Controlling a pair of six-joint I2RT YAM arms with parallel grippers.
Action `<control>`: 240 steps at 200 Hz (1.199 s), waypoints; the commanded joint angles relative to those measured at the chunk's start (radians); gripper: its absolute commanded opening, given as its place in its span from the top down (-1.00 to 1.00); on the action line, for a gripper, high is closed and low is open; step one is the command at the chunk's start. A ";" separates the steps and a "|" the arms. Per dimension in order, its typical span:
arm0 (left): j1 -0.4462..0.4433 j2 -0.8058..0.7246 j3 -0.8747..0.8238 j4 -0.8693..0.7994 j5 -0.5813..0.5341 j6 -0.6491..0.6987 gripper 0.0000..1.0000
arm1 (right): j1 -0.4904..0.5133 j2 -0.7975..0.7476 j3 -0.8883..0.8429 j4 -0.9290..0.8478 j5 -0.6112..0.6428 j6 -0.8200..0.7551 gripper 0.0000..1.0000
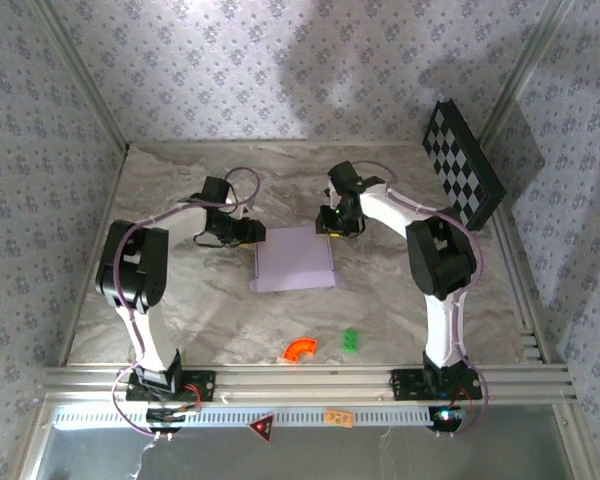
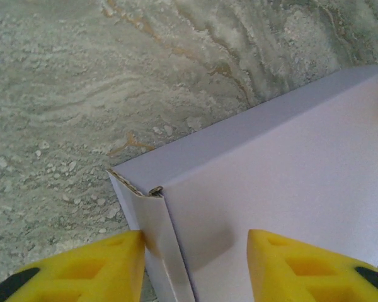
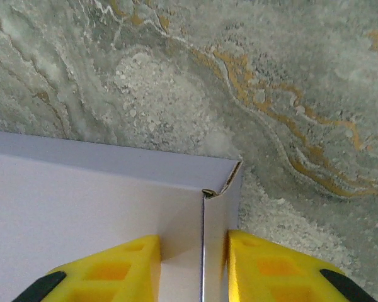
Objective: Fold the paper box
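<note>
The marbled table (image 1: 180,300) takes up most of the top view, with a black-and-white checkered board (image 1: 464,165) leaning against the wall at 2 o'clock. At the centre lies the paper box (image 1: 293,260), which looks already closed into a flat pale lilac rectangle with its far corners turned toward the arms' reach.

The left gripper (image 1: 248,232) sits at the box's 10 o'clock corner. In its wrist view the yellow fingers (image 2: 94,267) are spread wide. One touches the side wall from outside and the other hangs over the lid, probably to square that corner, where the tucked flap gapes slightly.

The right gripper (image 1: 336,222) is at the 1 o'clock corner. Its fingers (image 3: 113,270) stand close together astride the side wall, the outer one against the wall. Whether they actually clamp the card or only bracket it cannot be told. Having one arm at each far corner looks meant to steady the box while the end flaps are pressed home.

At 6 o'clock from the box, well apart from it, lie an orange curved piece (image 1: 300,348) and a green block (image 1: 351,340), neither part of the job.

The box carries no print. A red triangle sticker (image 1: 261,427) and an orange label (image 1: 337,417) on the front rail are too small to read.
</note>
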 commanded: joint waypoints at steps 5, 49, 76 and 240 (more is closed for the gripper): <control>-0.026 -0.015 -0.012 0.008 0.077 0.008 0.22 | 0.019 0.047 0.026 0.003 -0.045 -0.018 0.48; -0.066 -0.087 -0.105 0.029 0.064 -0.012 0.33 | 0.029 0.064 0.052 0.004 -0.073 -0.053 0.60; -0.091 -0.156 -0.192 0.035 0.037 -0.031 0.28 | 0.039 0.083 0.085 -0.020 -0.090 -0.086 0.53; -0.136 -0.356 -0.171 -0.131 -0.076 0.083 -0.16 | 0.034 -0.369 -0.256 0.125 0.097 -0.095 -0.16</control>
